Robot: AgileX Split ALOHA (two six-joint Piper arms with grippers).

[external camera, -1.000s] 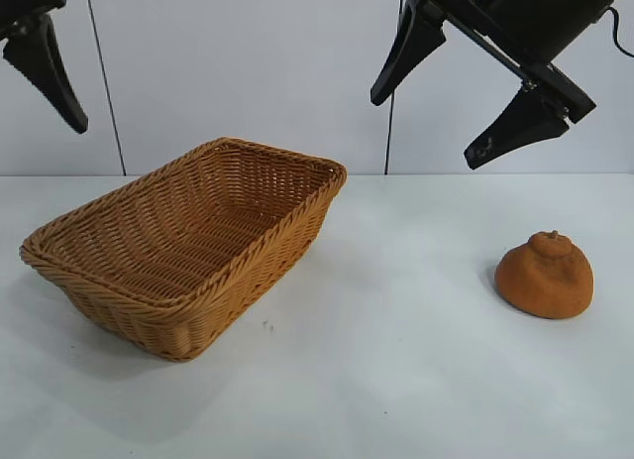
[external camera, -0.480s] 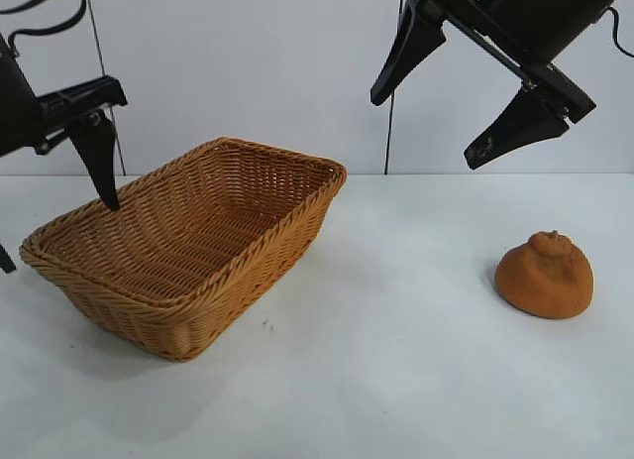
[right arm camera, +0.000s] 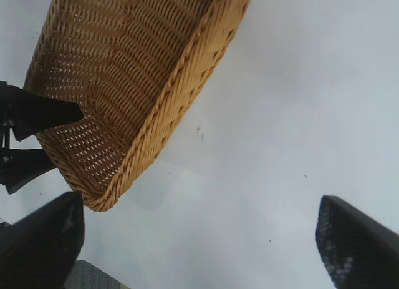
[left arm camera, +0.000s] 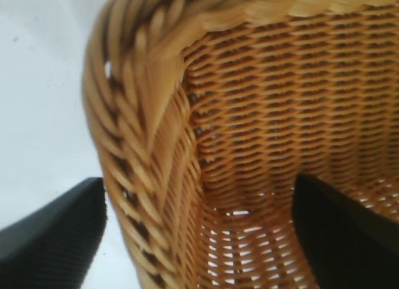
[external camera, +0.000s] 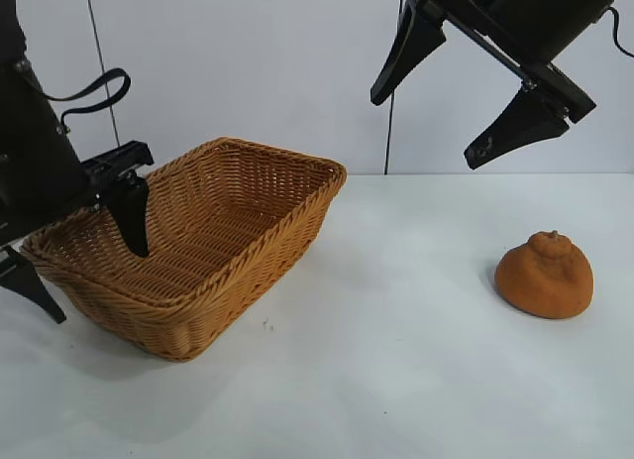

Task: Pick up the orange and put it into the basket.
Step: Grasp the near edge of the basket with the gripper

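Fruit position: dull orange-brown, lumpy orange with knobbed neck sits on white table, below right gripper, whose jaws hang spread wide and empty. Left gripper, also open, straddles near corner rim of golden-tan woven wicker basket, well apart from fruit. Plain white wall behind.

The table is white and smooth. It fills the bottom half of the exterior view. A few tiny dark specks sit on the tabletop, closer to the front edge than the back. They may be crumbs or little marks; they are too small to tell. Behind the table's back edge stands a pale wall. Two thin dark lines run straight down the wall to the table's back edge.
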